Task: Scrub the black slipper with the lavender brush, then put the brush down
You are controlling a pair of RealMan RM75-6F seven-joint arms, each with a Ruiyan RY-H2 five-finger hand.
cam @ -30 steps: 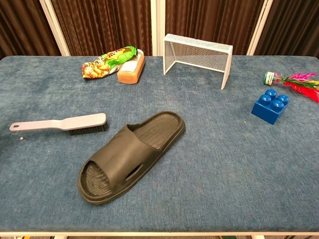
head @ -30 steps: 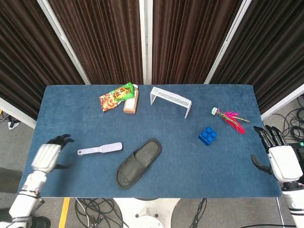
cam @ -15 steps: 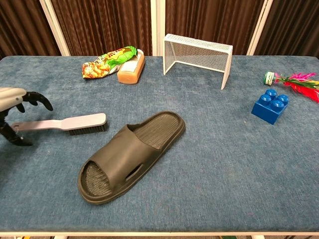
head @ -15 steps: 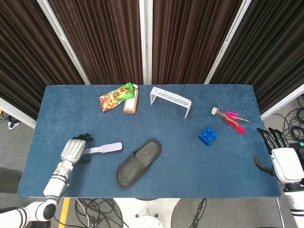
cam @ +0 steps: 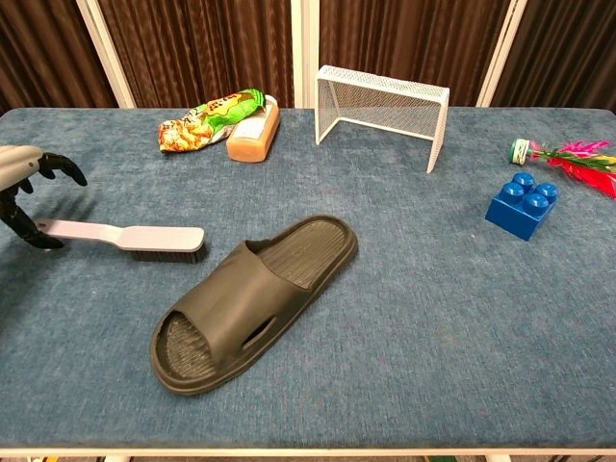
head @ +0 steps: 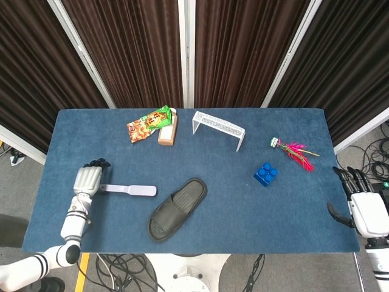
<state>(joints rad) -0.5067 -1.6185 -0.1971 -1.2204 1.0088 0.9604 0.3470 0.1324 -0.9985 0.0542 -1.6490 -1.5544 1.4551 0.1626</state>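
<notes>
The lavender brush [head: 130, 190] [cam: 130, 238] lies bristles-down on the blue table, its handle pointing left. The black slipper [head: 177, 208] [cam: 252, 298] lies sole-down just right of the brush head, toe toward the front left. My left hand [head: 88, 179] [cam: 24, 188] is over the handle's end. Its fingers arch above the handle without closing, and the thumb is down beside the handle tip. My right hand [head: 364, 204] hangs off the table's right edge with fingers spread, holding nothing, and the chest view does not show it.
At the back lie a snack bag [head: 148, 123], a tan soap bar [head: 167, 132] and a small white wire goal [head: 219, 128]. On the right are a blue block [head: 266, 174] and a pink feathered shuttlecock [head: 295, 152]. The table's [head: 243, 213] front edge is near the slipper.
My left hand came in from the left edge onto the brush handle. The handle end swung toward the back, so the brush is now angled differently. The right hand drifted slightly down.
</notes>
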